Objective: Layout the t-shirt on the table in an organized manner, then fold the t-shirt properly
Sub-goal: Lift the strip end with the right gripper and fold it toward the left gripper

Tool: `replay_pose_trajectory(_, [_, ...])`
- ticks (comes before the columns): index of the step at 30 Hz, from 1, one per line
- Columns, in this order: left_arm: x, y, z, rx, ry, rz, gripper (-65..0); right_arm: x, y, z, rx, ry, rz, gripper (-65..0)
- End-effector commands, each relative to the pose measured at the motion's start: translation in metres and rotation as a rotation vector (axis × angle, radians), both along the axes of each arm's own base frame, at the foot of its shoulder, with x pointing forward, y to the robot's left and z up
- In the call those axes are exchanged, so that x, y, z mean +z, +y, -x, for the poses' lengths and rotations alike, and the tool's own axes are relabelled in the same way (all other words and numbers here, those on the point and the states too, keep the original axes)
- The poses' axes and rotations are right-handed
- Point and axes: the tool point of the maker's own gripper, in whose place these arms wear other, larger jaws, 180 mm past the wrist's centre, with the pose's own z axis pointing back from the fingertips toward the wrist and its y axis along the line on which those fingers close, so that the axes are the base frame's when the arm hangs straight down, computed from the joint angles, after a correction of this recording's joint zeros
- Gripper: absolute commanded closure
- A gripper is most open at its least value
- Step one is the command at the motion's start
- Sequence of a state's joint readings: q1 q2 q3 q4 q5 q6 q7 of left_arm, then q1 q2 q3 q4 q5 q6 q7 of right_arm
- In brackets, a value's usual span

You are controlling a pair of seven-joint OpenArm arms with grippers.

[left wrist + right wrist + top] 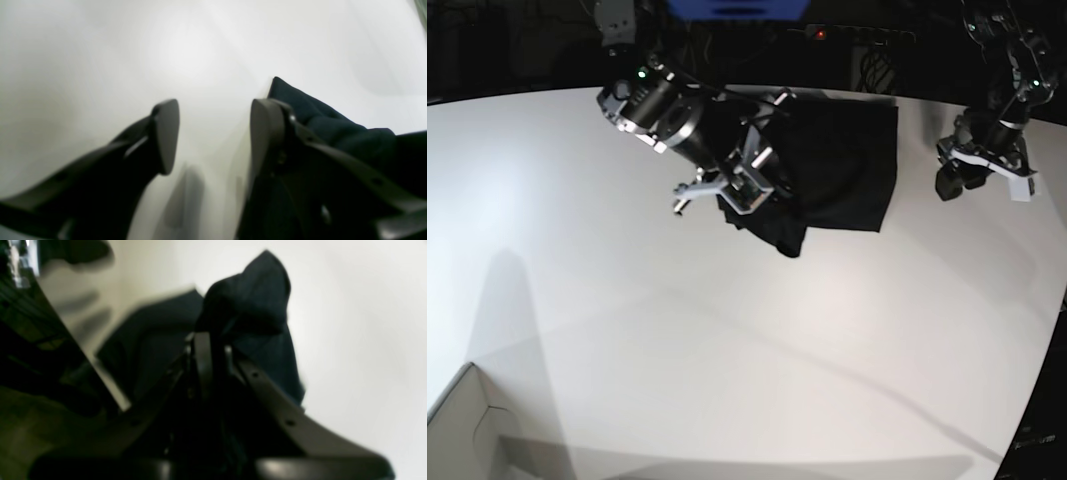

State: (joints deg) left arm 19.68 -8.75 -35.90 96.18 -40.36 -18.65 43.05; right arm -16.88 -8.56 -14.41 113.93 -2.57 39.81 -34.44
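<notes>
The black t-shirt (842,160) lies bunched near the far edge of the white table (677,330). My right gripper (752,190) is shut on a fold at its left side, and a corner droops below the grip. In the right wrist view the fingers (204,350) pinch a raised hump of the t-shirt (253,296). My left gripper (949,182) hovers to the right of the shirt, apart from it. Its jaws (215,133) stand open over the bare table (186,56) with nothing between them. The t-shirt (333,126) shows just beyond the right finger.
A pale cardboard box corner (467,430) sits at the table's near left. The table's curved edge (1042,380) runs down the right side. Dark equipment stands behind the far edge.
</notes>
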Motion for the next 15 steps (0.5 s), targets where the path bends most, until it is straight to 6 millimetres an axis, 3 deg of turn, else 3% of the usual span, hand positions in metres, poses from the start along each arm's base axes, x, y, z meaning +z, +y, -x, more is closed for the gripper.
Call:
replay_pose_trajectory(1, [0.008, 0.003, 0.000, -0.002, -0.030, -0.010, -33.1, 0.013, 0.012, -0.002, 0.025, -0.034, -0.048, 0.0])
replay_pose_trajectory(15, [0.002, 0.015, 0.017, 0.028, 0.005, -0.024, -33.1, -0.010, 0.073, -0.002, 0.228, 0.005, -0.041, 0.0])
